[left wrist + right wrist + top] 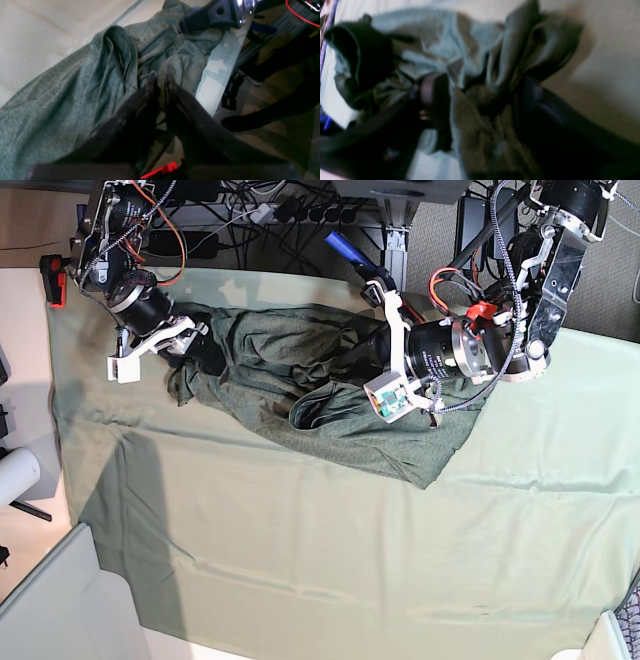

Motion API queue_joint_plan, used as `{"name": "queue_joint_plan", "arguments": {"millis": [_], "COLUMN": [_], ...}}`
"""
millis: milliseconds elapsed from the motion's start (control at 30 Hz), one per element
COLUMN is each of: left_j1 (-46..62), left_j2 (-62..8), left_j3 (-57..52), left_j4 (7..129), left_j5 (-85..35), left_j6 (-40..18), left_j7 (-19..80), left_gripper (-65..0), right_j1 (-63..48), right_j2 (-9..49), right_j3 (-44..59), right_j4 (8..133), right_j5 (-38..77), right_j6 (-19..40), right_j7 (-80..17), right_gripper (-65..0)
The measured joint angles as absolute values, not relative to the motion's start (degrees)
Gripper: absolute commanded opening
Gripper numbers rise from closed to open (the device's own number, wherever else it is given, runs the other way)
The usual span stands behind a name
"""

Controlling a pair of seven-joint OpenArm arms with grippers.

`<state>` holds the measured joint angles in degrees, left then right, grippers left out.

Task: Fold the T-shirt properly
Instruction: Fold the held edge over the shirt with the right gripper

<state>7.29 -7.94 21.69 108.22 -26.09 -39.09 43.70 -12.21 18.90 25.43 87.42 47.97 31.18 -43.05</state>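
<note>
- The T-shirt (330, 395) lies bunched and wrinkly near the back edge of the table (300, 560), on the pale green table cloth (250, 510).
- It stretches between my two arms, and one corner of it reaches toward the front, on the side of my left arm.
- My left end effector (160, 77) has its two dark fingers (151, 82) almost together, with a fold of the T-shirt (62, 100) pinched between the tips.
- In the base view that left end effector (360, 345) sits in the middle of the shirt, just by a raised fold.
- My right end effector (205, 350) is at the other end of the shirt, where the cloth is heaped up.
- In the right wrist view my two fingers (435, 100) stand apart, and a thick bunch of the T-shirt (480, 120) fills the gap between them.
- That view is blurry, so I think I am holding the bunch, but I cannot say for sure.
- At the top of the left wrist view, my right end effector (212, 16) rests on the far part of the shirt.
</note>
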Motion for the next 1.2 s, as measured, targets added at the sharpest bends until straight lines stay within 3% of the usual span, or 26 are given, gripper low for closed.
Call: {"name": "queue_joint_plan", "arguments": {"millis": [100,167,367,433,533,600,967,1033,1200], "left_j1": [7.27,7.29,7.27,7.27,7.27,7.27,7.29,7.27,7.27], "left_j2": [-7.94,-7.94,-7.92,-7.94,-7.94,-7.92,-7.94,-7.94,-7.94], "left_j3": [21.69,21.69,21.69,21.69,21.69,21.69,21.69,21.69,21.69], "left_j4": [108.2,108.22,108.2,108.22,108.2,108.2,108.2,108.22,108.22], "left_j5": [-26.06,-26.06,-26.06,-26.09,-26.06,-26.06,-26.06,-26.06,-26.09], "left_j6": [-39.09,-39.09,-39.09,-39.09,-39.09,-39.09,-39.09,-39.09,-39.09], "left_j7": [43.7,43.72,43.72,43.72,43.72,43.72,43.72,43.72,43.72], "left_gripper": [-58.9,-58.9,-58.9,-58.9,-58.9,-58.9,-58.9,-58.9,-58.9], "right_j1": [-12.21,-12.21,-12.23,-12.21,-12.21,-12.23,-12.21,-12.19,-12.19], "right_j2": [18.87,18.87,17.06,16.8,16.75,16.6,16.51,16.56,16.67], "right_j3": [25.43,25.43,25.43,25.43,25.43,25.43,23.81,22.59,20.49], "right_j4": [87.37,87.37,87.37,87.37,87.37,87.37,87.37,87.42,87.42], "right_j5": [45.82,45.82,45.8,45.84,46.46,47.57,47.92,46.5,42.59], "right_j6": [31.2,31.2,31.22,31.24,31.27,31.29,31.29,31.29,31.31], "right_j7": [-40.73,-39.86,-40.4,-41.54,-43.46,-44.49,-46.3,-45.45,-42.19], "right_gripper": [-57.2,-65.0,-65.0,-59.8,-40.4,-33.0,-33.1,-38.8,-65.0]}}
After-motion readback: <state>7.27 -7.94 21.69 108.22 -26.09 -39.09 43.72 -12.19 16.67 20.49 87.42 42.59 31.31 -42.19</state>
